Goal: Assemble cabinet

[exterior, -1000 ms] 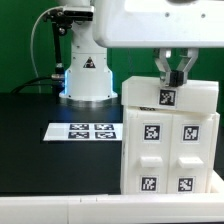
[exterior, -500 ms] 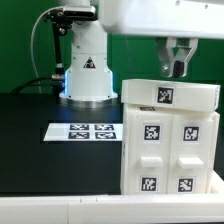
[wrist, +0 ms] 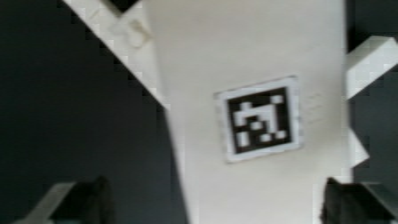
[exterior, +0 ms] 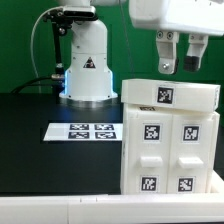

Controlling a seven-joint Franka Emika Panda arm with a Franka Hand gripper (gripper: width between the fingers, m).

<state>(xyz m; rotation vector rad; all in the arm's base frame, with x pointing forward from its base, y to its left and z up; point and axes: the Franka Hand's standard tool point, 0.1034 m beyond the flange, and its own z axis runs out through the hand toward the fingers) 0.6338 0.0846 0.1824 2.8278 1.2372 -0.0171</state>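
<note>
The cabinet [exterior: 168,138] is a large white box with black-and-white tags on its panelled front. It stands upright at the exterior view's right, with a white top piece [exterior: 170,94] carrying one tag. My gripper [exterior: 181,66] hangs above the cabinet's top, clear of it, with its fingers spread apart and nothing between them. In the wrist view the cabinet's white top [wrist: 231,110] with its tag fills the middle, and the two dark fingertips [wrist: 80,200] sit wide apart on either side of it.
The marker board [exterior: 86,131] lies flat on the black table left of the cabinet. The robot's white base [exterior: 85,62] with a lit blue ring stands behind it. A green wall closes the back.
My gripper has risen off the cabinet's top and opened. One second ago it was low at the top piece; now it hangs just above it.
</note>
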